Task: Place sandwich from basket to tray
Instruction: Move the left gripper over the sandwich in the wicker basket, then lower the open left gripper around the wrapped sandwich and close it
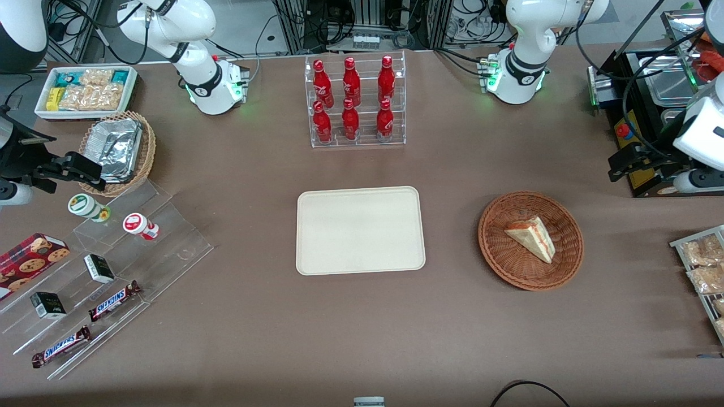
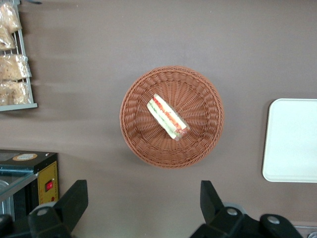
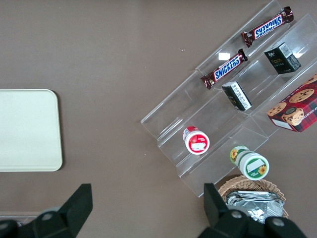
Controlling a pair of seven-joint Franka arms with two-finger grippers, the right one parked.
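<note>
The sandwich [image 1: 531,237], a pale wedge with red, orange and green layers in clear wrap, lies in the round reddish-brown wicker basket [image 1: 503,260]. The cream-beige tray [image 1: 360,230] sits flat mid-table, beside the basket toward the parked arm's end. My left gripper [image 1: 617,167] hangs open and empty above the table, farther from the front camera than the basket and toward the working arm's end. In the left wrist view the sandwich [image 2: 168,117] lies in the basket [image 2: 198,99], apart from the open gripper [image 2: 143,196], and the tray's edge [image 2: 292,141] shows too.
A black appliance [image 1: 650,113] stands close by the gripper. A wire rack of snack bags [image 1: 701,265] sits at the working arm's end. A clear rack of red bottles [image 1: 356,102] stands farther back than the tray. Acrylic steps with candy [image 1: 113,271] and a tan foil basket [image 1: 119,150] lie toward the parked arm's end.
</note>
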